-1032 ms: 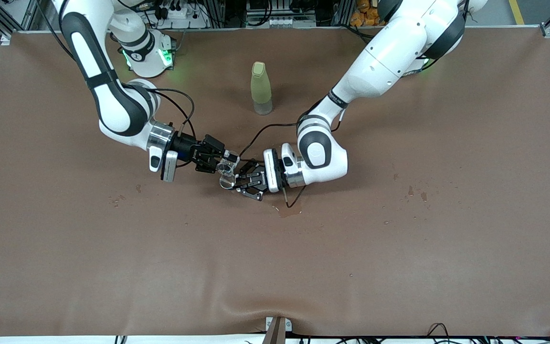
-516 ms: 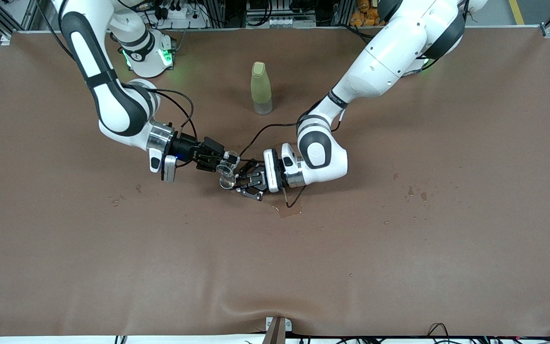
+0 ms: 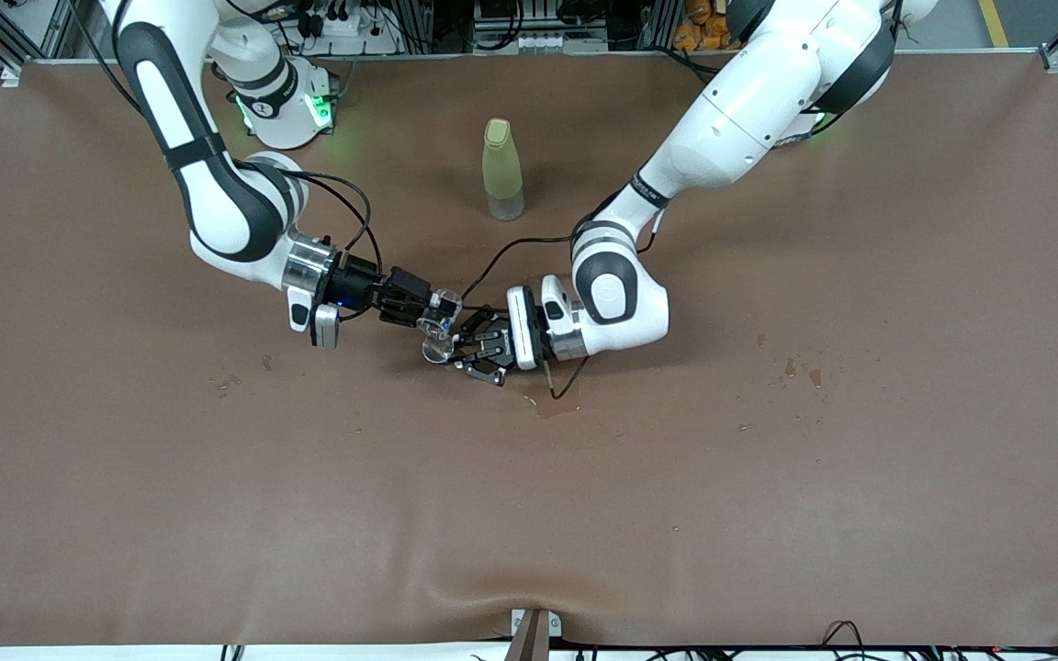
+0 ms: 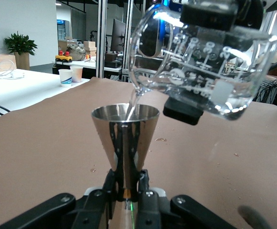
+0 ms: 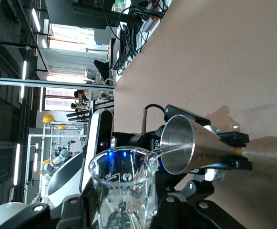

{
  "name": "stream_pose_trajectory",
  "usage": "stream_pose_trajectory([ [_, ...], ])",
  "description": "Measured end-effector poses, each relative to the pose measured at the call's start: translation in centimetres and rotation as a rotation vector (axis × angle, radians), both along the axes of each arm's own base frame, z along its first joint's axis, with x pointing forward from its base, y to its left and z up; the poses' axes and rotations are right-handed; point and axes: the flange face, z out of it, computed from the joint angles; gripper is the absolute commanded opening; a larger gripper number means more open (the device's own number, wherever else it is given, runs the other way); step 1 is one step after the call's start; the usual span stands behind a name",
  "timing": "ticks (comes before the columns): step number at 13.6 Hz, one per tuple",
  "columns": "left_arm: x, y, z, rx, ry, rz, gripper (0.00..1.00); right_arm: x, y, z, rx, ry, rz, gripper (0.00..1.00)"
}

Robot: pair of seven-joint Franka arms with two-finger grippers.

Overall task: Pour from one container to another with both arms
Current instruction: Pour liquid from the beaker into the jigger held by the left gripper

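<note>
A clear graduated glass beaker [image 4: 200, 62] holding clear liquid is tipped over a steel cone-shaped measuring cup [image 4: 125, 143]; a thin stream is seen running from its spout into the cup. A pale green bottle [image 3: 502, 170] stands farther from the camera. Compared with a second ago, the beaker is tilted further. The right gripper [image 3: 426, 310] is clamped on the beaker, the left gripper [image 3: 461, 350] on the cup's stem, both above the middle of the brown table [image 3: 768, 477].

The two grippers meet mid-table, the right gripper [image 3: 426, 312] tilting a glass beaker [image 3: 438, 317] over the metal cup [image 3: 437, 347] clamped by the left gripper [image 3: 460, 352], while a green bottle [image 3: 502, 171] stands farther from the camera, leaving bare brown table [image 3: 529, 514] nearer it.
</note>
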Motion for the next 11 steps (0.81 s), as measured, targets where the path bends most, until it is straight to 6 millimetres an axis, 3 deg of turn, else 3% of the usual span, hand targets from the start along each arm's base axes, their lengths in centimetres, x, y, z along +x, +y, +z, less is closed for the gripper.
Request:
stream_pose_trajectory([
  [11, 0.07, -0.02, 0.1, -0.001, -0.002, 0.001, 0.0, 0.69, 0.31, 0.89, 0.07, 0.206, -0.07, 0.0],
])
